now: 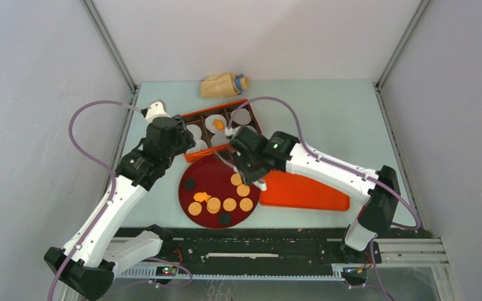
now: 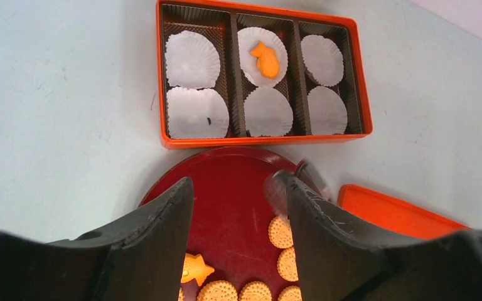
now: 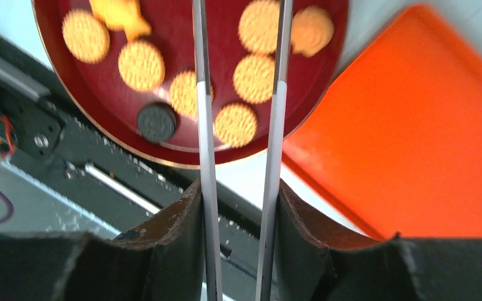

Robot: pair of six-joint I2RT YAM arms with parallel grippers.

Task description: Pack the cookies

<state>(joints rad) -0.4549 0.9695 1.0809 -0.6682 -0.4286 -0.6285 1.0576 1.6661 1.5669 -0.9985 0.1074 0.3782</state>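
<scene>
Right wrist view first: the right gripper (image 3: 238, 200) has its jaws pressed onto thin metal tongs (image 3: 202, 125). The two blades run out apart over the dark red plate (image 3: 176, 37), a tan round showing in the gap. Their tips leave the frame, so whether they pinch anything I cannot tell. Over to the left gripper (image 2: 237, 188): jaws spread wide, nothing between them, hanging near the plate's far edge and facing the orange box (image 2: 263, 142). The cookies (image 1: 229, 204) are nearly all on the plate: tan rounds, two dark ones, one orange fish shape. Just one fish-shaped cookie (image 2: 265, 59) sits in a paper liner (image 2: 191, 59), middle compartment, the row farther from the plate; five liners are bare. This looks like the picking step, early in the job. Next move, I'd say: carry the blades over the box rim to a bare liner and open them there. The orange lid (image 1: 307, 191) lies just right of the plate on the pale table (image 1: 339, 119). A crumpled tan bag (image 1: 224, 84) rests at the far edge, with plain grey walls (image 1: 31, 94) all round.
</scene>
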